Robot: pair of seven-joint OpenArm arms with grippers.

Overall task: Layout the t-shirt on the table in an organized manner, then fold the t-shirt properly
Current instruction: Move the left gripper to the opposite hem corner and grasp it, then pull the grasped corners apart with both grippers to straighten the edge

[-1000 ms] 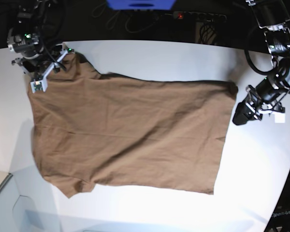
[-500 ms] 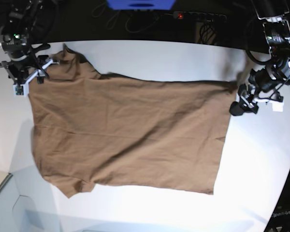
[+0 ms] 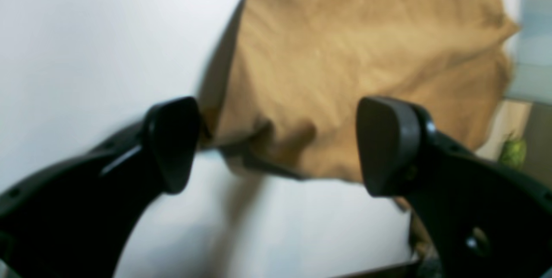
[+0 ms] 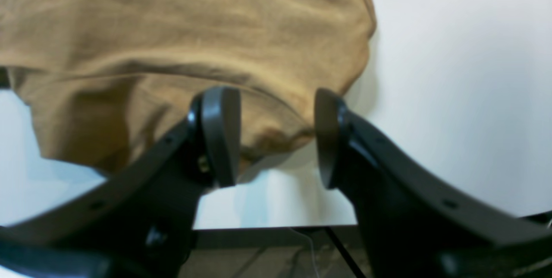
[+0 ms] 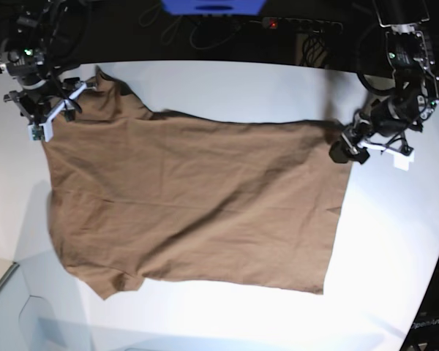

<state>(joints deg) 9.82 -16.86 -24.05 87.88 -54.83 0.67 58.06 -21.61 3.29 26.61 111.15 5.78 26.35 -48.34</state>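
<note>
The brown t-shirt (image 5: 197,197) lies spread flat on the white table (image 5: 241,80), sleeves toward the left of the base view. My left gripper (image 5: 349,139) hovers at the shirt's far right corner. In the left wrist view its jaws (image 3: 280,144) stand wide open, with the shirt's (image 3: 345,54) rumpled corner lying between and beyond them, not pinched. My right gripper (image 5: 57,108) is at the far left sleeve. The right wrist view shows it (image 4: 276,140) open with a narrower gap, the sleeve's (image 4: 172,32) hem just ahead of the fingertips.
The table's back edge borders a dark area with a blue object (image 5: 212,6), a power strip (image 5: 300,24) and cables. A grey panel (image 5: 14,307) sits at the near left corner. White tabletop (image 5: 395,241) shows to the right of the shirt.
The left gripper has opened wide and moved left onto the shirt's far right corner. The right gripper has stayed at the sleeve's edge. The shirt has hardly moved.
</note>
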